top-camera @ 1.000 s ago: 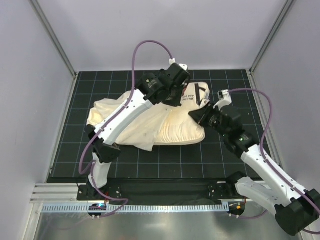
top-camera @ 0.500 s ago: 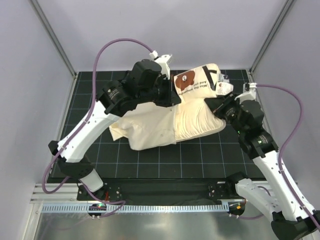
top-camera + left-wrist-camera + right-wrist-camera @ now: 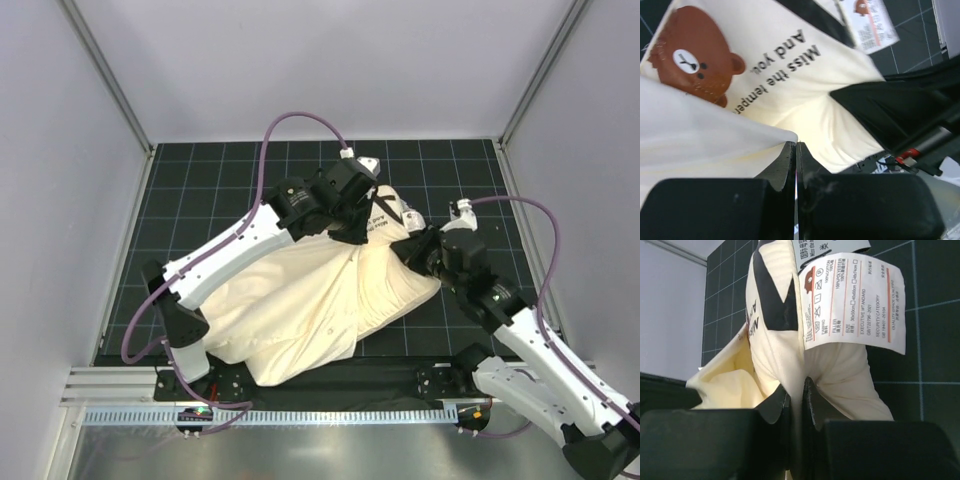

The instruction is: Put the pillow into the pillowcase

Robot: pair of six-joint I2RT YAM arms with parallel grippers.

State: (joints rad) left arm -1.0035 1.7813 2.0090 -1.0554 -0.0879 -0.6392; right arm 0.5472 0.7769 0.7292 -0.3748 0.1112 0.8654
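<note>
Black gridded table (image 3: 200, 170) carries the pillow (image 3: 388, 212), mostly sheathed in the pillowcase (image 3: 300, 310), long axis lower left to upper right, printed end exposed. Left gripper (image 3: 796, 146) is pinched tight on the pillowcase hem there; right gripper (image 3: 796, 387), just beside, is pinched on the pillow's labelled corner.

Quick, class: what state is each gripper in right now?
Left gripper: closed, pinching the pillowcase edge.
Right gripper: closed on cream fabric, the pillow's labelled corner.

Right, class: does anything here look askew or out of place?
The pillowcase lies slanted, its near corner overhanging the front edge of the mat; the pillow pokes out, printed end first, at the far mouth.
</note>
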